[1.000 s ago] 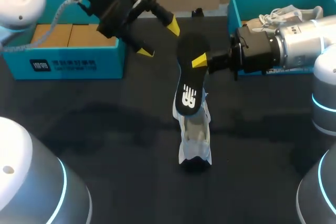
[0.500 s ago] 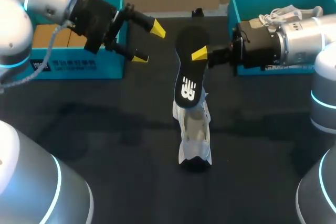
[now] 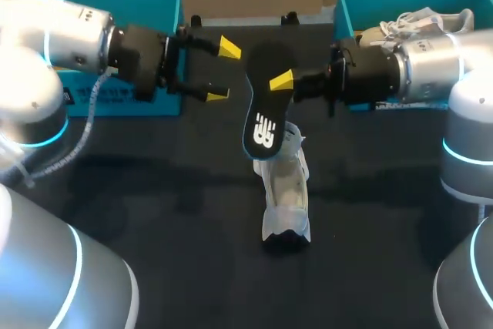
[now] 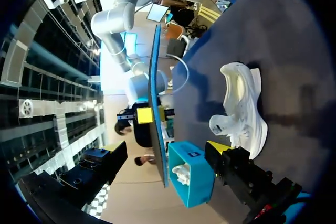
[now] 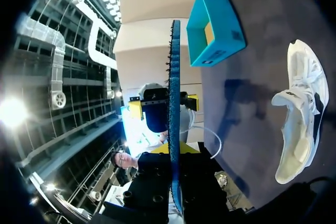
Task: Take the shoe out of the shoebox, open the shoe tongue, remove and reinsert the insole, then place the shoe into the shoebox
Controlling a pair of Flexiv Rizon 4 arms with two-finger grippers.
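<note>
Insole [image 3: 266, 109] is clamped edgewise in the right fingers [image 3: 281, 81], held level well above the white shoe [image 3: 285, 198], which rests on the counter [image 3: 139, 190] below them. The left fingers [image 3: 228, 48] stand apart beside the insole, holding nothing. Pinched at one edge only, the insole could twist or slip if bumped, and the unheld shoe could tip.

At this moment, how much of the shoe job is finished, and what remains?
Done: the white shoe is on the table, outside both shoeboxes, and its insole is out. In hand: the right claw is shut on the insole above the shoe; the left claw is open beside it. Left: putting the insole back in, then placing the shoe into a shoebox.
</note>
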